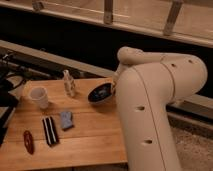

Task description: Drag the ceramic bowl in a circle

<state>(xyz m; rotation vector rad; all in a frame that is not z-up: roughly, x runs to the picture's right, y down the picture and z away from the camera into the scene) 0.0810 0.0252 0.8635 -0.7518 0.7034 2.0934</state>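
Find the ceramic bowl (101, 93) held tilted in the air over the back right of the wooden worktop (90, 145), just right of a small bottle (69, 83) and overlapped at its right side by the bulky white arm (160, 105). Look for the jaws at the bowl's right rim, mostly tucked behind the arm's upper link. They are shut, clenched on the rim. Judged from this: either starting the loop or somewhere within it, with no way to gauge progress round the circle.

To do the step well:
- Hold at the rim with a steady, firm grip, enough to carry the bowl above the worktop.
- Trace 1 smooth, small loop over the bare wood in front of the bowl, closing it back at the starting spot.
- Steer clear of the bottle, the nearest thing and probably easy to topple.
- Leave alone the white cup (40, 97), the blue item (66, 120), the black striped piece (49, 131) and the red one (28, 141), all 4 well apart from the bowl.
- Expect glossy ceramic to slip readily in the jaws, so go slowly.
- Avoid jerks near the worktop's right edge.
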